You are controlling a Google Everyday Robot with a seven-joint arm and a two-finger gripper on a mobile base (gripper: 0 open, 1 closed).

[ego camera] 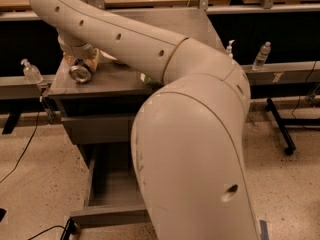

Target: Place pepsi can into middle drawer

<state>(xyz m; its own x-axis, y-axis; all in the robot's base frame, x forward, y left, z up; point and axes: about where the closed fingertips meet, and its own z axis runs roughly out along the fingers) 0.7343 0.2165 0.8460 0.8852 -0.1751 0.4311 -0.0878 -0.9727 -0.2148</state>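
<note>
Speckled beige flooring surrounds a grey metal cabinet (107, 81) that stands in front of long workbenches with dark space beneath them. You are looking down past the robot's own arm (200, 149), whose thick cream shell fills the centre and right of the view. From that bulky lower segment it bends at an elbow and reaches up and to the left, across the cabinet top, ending at a wrist that points down over the front left part. The gripper (83, 65) sits there under the wrist, right at the pepsi can (80, 74). The can lies on its side on the cabinet top, near the left edge, with its round silver end facing you. The gripper is mostly hidden by the wrist, so you cannot tell whether it is open or closed, or whether it is touching the can. Below the top, one grey drawer front (100, 129) is closed. Under it, the middle drawer (107, 215) is pulled well out towards you. A clear pump bottle (31, 72) stands on the ledge left of the cabinet, and a water bottle (261, 56) stands on the ledge to the right.
</note>
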